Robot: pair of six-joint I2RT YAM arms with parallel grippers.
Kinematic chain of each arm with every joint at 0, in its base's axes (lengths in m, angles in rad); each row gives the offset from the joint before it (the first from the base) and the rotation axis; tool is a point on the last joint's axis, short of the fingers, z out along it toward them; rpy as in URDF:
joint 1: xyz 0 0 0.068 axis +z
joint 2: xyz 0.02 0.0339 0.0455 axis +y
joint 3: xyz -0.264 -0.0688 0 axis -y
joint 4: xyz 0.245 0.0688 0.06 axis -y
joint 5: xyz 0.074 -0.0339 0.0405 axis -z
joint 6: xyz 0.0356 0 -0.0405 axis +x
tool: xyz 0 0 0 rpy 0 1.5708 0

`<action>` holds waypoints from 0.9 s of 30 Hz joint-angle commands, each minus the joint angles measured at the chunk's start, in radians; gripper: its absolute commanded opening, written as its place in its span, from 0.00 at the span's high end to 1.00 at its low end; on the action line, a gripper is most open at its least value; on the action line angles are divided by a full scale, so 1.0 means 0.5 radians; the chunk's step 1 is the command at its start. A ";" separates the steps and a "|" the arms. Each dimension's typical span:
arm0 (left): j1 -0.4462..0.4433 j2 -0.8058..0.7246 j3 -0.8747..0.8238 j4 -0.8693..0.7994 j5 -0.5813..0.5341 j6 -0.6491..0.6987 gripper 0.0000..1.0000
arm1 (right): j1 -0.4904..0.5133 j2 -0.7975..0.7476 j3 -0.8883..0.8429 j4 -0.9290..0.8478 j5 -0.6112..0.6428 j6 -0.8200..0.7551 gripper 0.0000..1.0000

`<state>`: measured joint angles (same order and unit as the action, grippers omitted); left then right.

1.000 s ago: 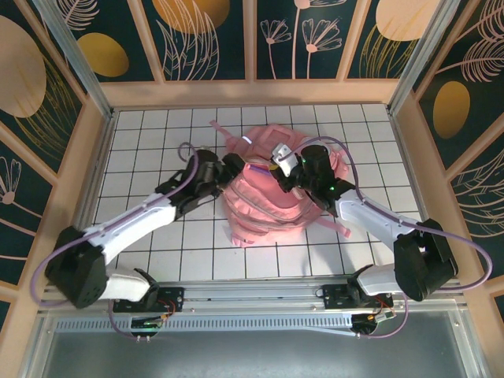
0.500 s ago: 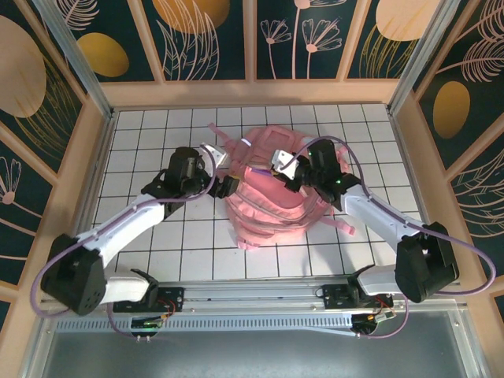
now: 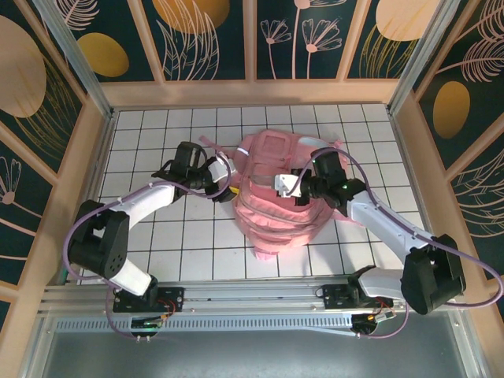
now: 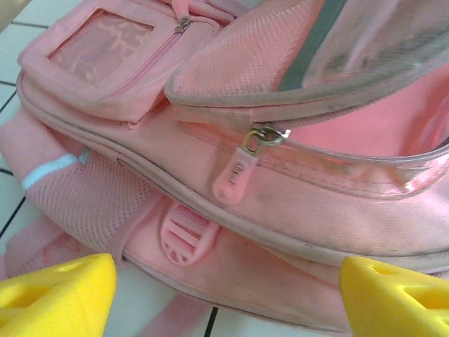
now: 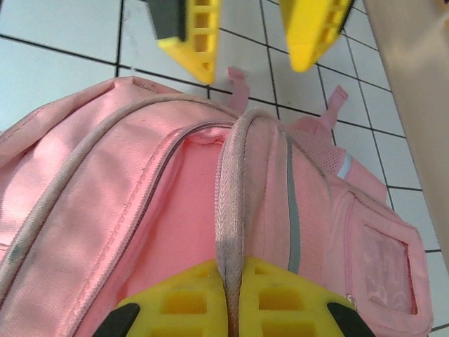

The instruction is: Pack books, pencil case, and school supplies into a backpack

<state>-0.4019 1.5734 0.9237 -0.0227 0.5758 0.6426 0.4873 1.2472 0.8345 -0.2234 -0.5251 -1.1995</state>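
The pink backpack lies flat in the middle of the tiled table. My right gripper is over its upper middle. In the right wrist view it is shut on the backpack's zippered flap edge, which runs between the yellow pads. My left gripper stands open at the backpack's left edge. In the left wrist view its fingers are spread wide with nothing between them, near a zipper pull and a buckle. The books, pencil case and school supplies are out of view.
The white tiled table is ringed by a wooden rim. A loose pink strap end trails toward the near side of the table. The wooden wall runs close by on the right of the right wrist view.
My left gripper has come down at the backpack's left edge. The backpack has settled flatter and slid toward the near side, with my right gripper still shut on it.
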 commanded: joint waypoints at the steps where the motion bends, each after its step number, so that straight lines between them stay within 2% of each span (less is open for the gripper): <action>1: -0.003 0.111 0.164 -0.147 0.195 0.424 0.25 | -0.014 -0.097 -0.061 -0.057 -0.167 -0.225 1.00; 2: -0.003 0.154 0.225 -0.251 0.274 0.513 0.29 | -0.010 -0.103 -0.070 -0.063 -0.177 -0.239 1.00; 4: -0.006 0.217 0.303 -0.335 0.364 0.548 0.31 | -0.010 -0.104 -0.066 -0.071 -0.188 -0.248 1.00; 11: -0.022 0.228 0.261 -0.254 0.525 0.695 0.33 | 0.004 -0.104 -0.037 -0.119 -0.208 -0.278 1.00; 16: -0.078 0.268 0.351 -0.416 0.514 0.768 0.34 | 0.023 -0.095 -0.037 -0.131 -0.193 -0.301 1.00; 20: -0.083 0.452 0.443 -0.485 0.436 0.755 0.47 | 0.035 -0.097 -0.028 -0.149 -0.180 -0.310 1.00; 24: -0.086 0.501 0.435 -0.433 0.427 0.748 0.52 | 0.049 -0.108 -0.034 -0.158 -0.174 -0.311 1.00; 27: -0.098 0.483 0.411 -0.412 0.464 0.808 0.64 | 0.057 -0.116 -0.051 -0.142 -0.166 -0.302 1.00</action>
<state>-0.4454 1.8130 1.1282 -0.2173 0.7631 0.9764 0.4973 1.2240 0.8070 -0.2897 -0.5541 -1.3304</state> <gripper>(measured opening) 0.477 0.078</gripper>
